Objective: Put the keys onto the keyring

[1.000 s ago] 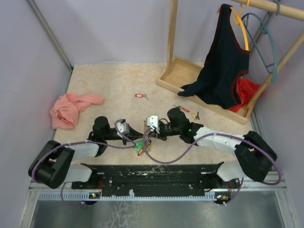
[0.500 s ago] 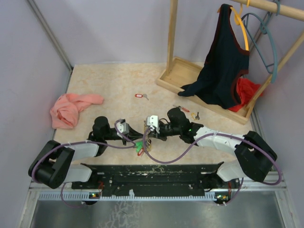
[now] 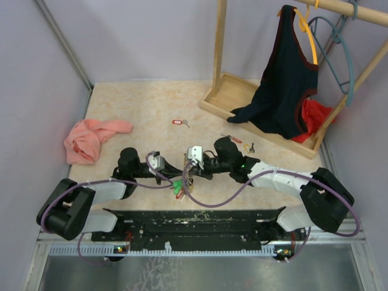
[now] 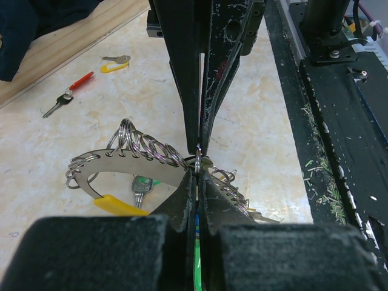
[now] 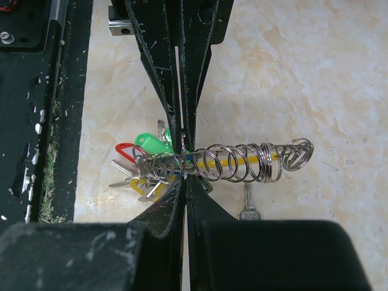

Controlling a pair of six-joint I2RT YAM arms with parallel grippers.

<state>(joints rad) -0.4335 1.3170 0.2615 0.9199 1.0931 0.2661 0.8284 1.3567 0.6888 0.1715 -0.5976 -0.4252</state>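
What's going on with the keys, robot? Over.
Both shut on the keyring: left gripper, right gripper. Loose red key lies farther out. Nothing blocks it.

We're seeing lilac walls (image 3: 151, 36), a beige marble-look table (image 3: 139, 103) & a wooden rack (image 3: 219, 48) standing back right.

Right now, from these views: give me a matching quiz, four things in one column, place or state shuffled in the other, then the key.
Things:
1. pink cloth
2. dark top
3. teal hanger
4. keyring

Place or state:
A. empty, hanging at far right
B. gripped by left claw and right claw, both shut
C. crumpled, lying at left
D. hanging on the orange hanger

Pairs: 1-C, 2-D, 3-A, 4-B
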